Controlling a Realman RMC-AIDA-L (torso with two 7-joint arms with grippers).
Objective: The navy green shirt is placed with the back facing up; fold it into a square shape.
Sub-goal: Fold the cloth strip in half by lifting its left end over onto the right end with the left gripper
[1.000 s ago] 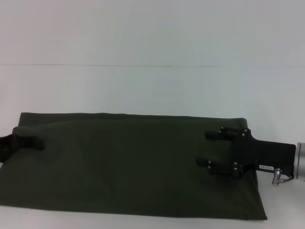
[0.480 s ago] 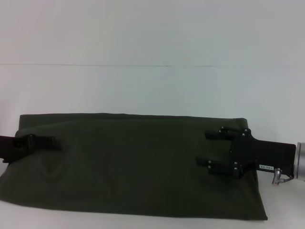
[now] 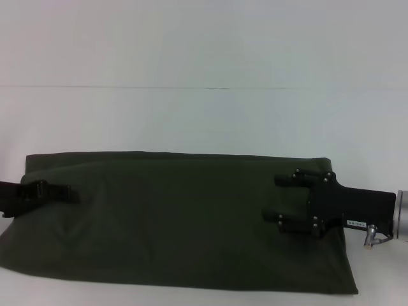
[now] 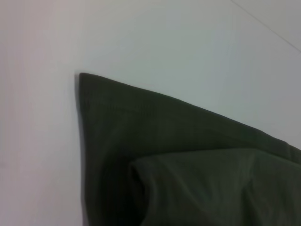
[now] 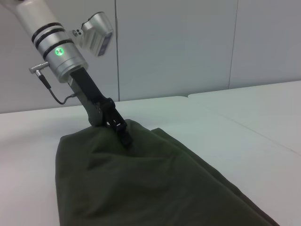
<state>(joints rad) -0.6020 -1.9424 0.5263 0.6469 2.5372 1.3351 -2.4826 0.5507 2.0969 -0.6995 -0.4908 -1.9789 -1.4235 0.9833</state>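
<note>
1. The navy green shirt point(image 3: 178, 223) lies flat on the white worktop point(image 3: 204, 121) as a long band; only its plain olive side shows
2. The right end effector point(image 3: 273, 199) is over the right end of the shirt, and its two black fingers point(image 3: 290, 179) point toward the middle of the cloth
3. These fingers stand apart with a wide gap, and only flat cloth shows between them; nothing is gripped
4. The left end effector point(image 3: 64, 192) is at the opposite end of the shirt, low on the cloth near its left edge
5. In the right wrist view, the left end effector point(image 5: 123, 133) presses down into the far end of the shirt point(image 5: 141, 183), and the cloth rises in a soft fold around it
6. I cannot tell if its fingers are closed on the cloth or not
7. The left wrist view shows a corner of the shirt point(image 4: 141, 127) on the worktop point(image 4: 164, 47), with a second layer of cloth folded over it
</note>
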